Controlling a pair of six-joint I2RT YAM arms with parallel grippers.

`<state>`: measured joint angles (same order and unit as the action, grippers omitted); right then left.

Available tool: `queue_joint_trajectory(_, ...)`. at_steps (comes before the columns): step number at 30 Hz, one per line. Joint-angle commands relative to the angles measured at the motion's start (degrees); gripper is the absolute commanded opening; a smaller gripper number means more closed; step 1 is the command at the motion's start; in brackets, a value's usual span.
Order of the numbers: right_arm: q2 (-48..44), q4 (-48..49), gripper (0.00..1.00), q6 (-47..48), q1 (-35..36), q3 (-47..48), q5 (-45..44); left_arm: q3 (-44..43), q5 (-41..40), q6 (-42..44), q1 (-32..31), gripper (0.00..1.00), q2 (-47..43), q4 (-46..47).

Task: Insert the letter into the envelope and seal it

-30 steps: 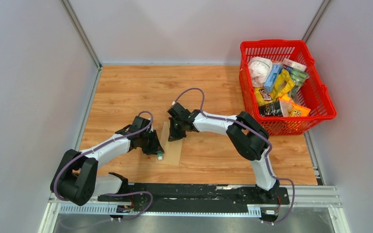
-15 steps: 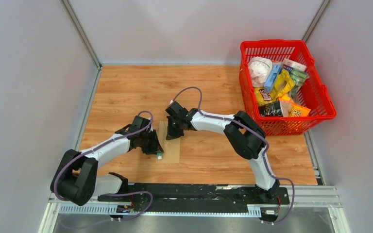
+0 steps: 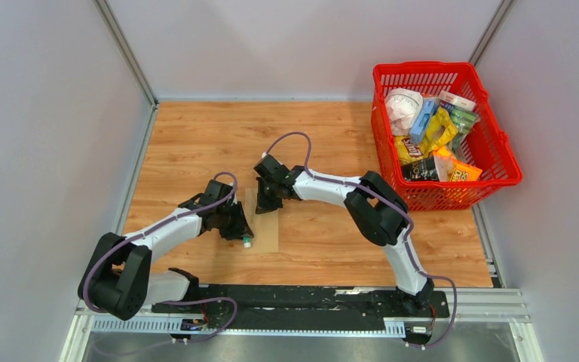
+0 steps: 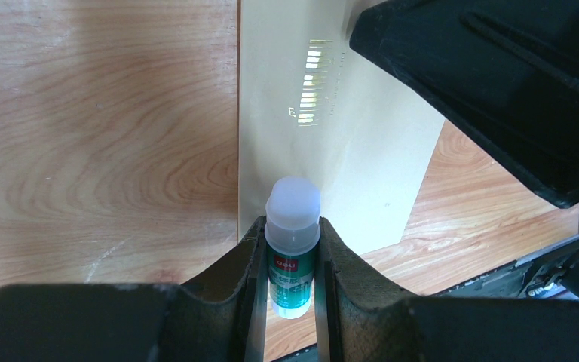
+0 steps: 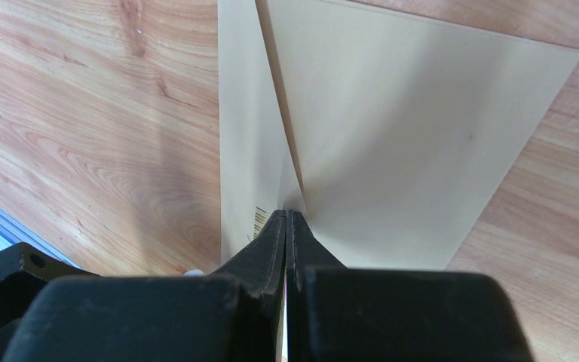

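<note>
While both arms are reaching in toward mid-counter, status is reading like this:
envelope point(image 3: 270, 231): lying on the counter point(image 3: 196, 136) between the two wrists, long side running near-to-far, plain tan face showing.
right jaws: shut and pressing down on the envelope at its far-left part. The right wrist view is showing the black fingers point(image 5: 268, 249) pressed together with no gap, pushing down on the paper right where a fold line point(image 5: 275, 113) is running away from the tips.
paper at fold: a narrow strip is sitting left of the line and a wide panel point(image 5: 407, 143) right of it. Cannot tell which one is lifting.
left jaws: grasping a glue stick point(image 4: 292, 253) by its green body, with the fingers point(image 4: 245, 264) squeezing both sides.
glue stick: white cap point(image 4: 293, 204) is poking out past the fingertips and sitting over the envelope's left edge near the near corner. Cannot tell if it is touching.
right arm point(image 3: 324, 185): stretching leftward across the counter.
left arm point(image 3: 167, 226): coming in from the left.
basket point(image 3: 421, 68): red, sitting at the far right, holding snack packs point(image 3: 430, 143), well apart from the envelope.
</note>
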<state>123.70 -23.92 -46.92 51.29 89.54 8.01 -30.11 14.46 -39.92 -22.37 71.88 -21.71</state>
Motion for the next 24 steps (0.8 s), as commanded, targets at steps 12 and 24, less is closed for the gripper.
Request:
queue_joint_trajectory(12,5.2,-1.1,0.00,-0.5,-0.3,5.6,-2.4,0.3,-5.0,2.7,0.7,0.00,0.0,-4.4)
queue_joint_trajectory(24,4.5,0.6,0.00,2.3,-1.5,6.8,-0.6,-0.4,-4.4,2.6,0.8,0.00,-1.1,-4.5)
